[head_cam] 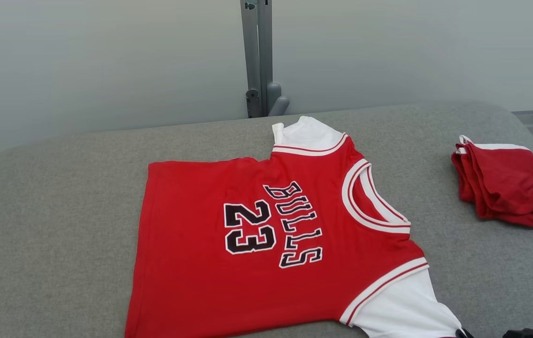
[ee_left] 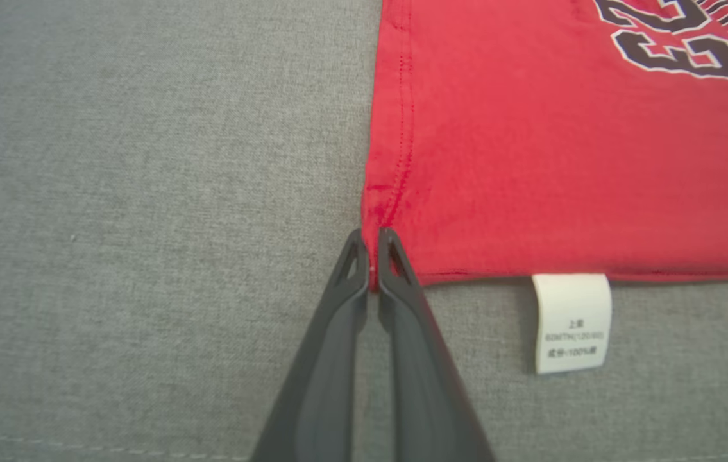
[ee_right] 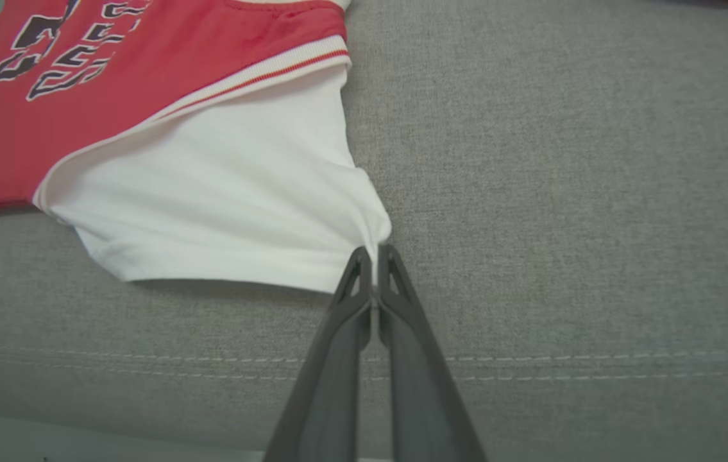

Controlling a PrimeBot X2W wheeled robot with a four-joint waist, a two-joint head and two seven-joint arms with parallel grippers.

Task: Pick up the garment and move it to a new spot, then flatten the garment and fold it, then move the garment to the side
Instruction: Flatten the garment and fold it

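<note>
Lying flat, red jersey (head_cam: 191, 253) — white-sleeved, black "BULLS 23" across chest

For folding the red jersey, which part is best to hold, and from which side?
Hold the jersey at its two near corners: the hem corner and the white sleeve tip. Come low from the robot's side, since it lies flat with these thin edges nearest. The left pincer and right pincer are shut there.
</note>
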